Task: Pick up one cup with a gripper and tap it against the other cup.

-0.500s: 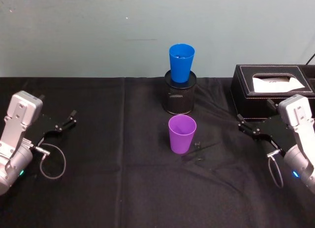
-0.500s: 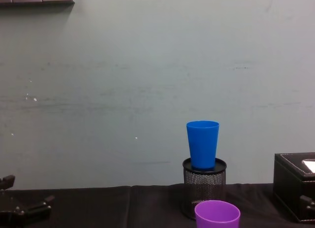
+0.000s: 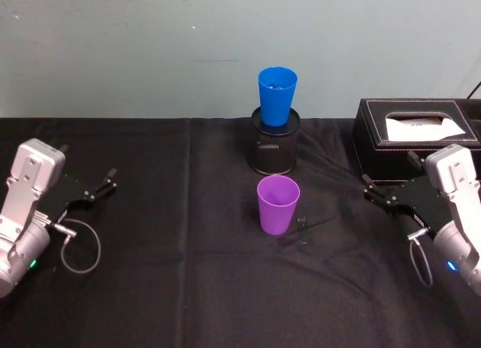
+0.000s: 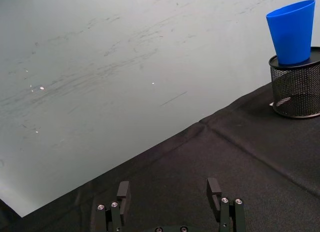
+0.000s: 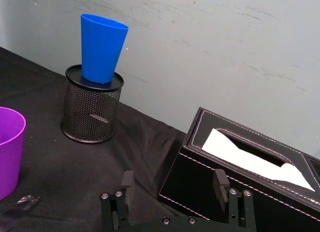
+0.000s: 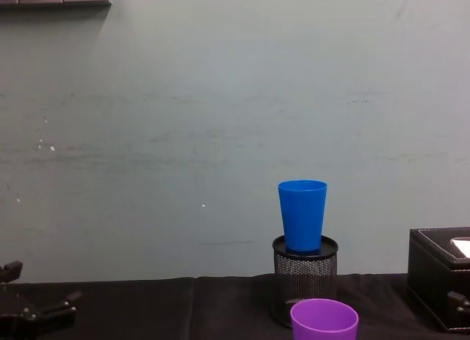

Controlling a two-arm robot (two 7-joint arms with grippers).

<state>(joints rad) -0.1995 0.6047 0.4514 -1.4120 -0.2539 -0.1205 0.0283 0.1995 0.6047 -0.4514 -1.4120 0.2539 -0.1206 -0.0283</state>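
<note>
Nothing has budged since the last look: the purple cup [image 3: 278, 204] stands upright at the centre of the head view on the black counter [image 3: 188, 250]. Just above it in frame, the blue cup [image 3: 276, 95] is perched upright on the mesh pen holder [image 3: 274, 149], and the two cups are apart. At the left edge the left end effector [image 3: 101, 184] sits low, fingers spread and empty, and at the right edge the right end effector [image 3: 376, 192] hangs just below the black tissue box [image 3: 417, 141], fingers likewise apart, both well clear of the cups.
</note>
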